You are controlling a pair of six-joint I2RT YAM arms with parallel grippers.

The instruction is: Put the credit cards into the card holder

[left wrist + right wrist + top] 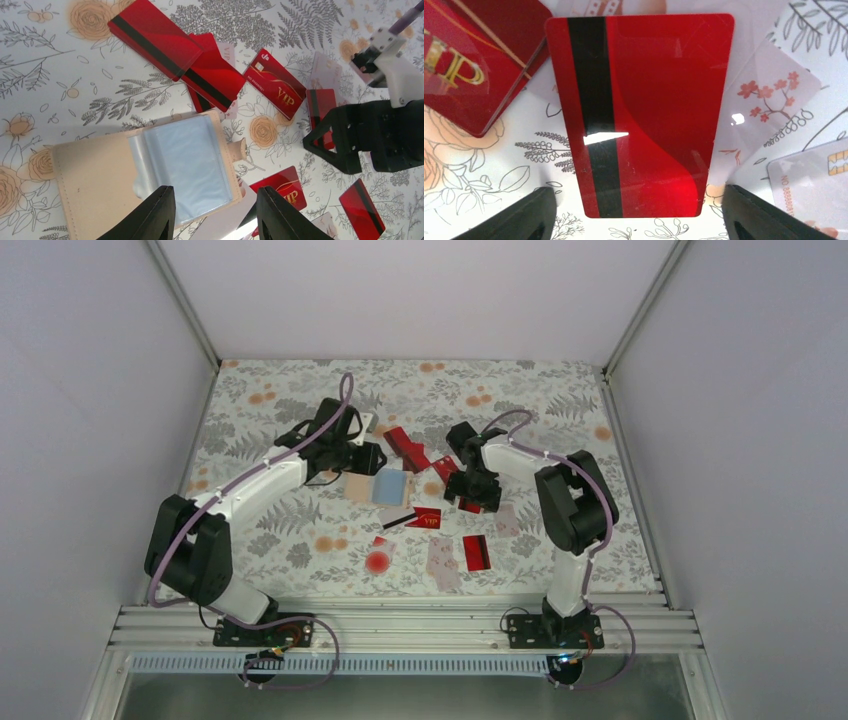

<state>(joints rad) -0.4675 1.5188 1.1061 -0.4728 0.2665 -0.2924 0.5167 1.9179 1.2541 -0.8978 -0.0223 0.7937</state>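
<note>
The card holder (360, 487) lies open on the flowered table, tan cover at the left, its light blue lining (185, 157) facing up. My left gripper (362, 456) is open and empty; its jaws (215, 215) hover over the holder's back edge. Several red credit cards lie around: a stack (155, 37) behind the holder, a VIP card (275, 82), another VIP card (427, 518). My right gripper (472, 492) is open just above a red card with a black stripe (649, 115), one finger (519, 215) at each side of it, not touching.
A white card with a black stripe (398, 520) lies in front of the holder. Pale cards (440, 558) (774, 95), a red card (476, 552) and a round red blot (377, 562) lie nearer the front. Walls enclose the table's left, back and right sides.
</note>
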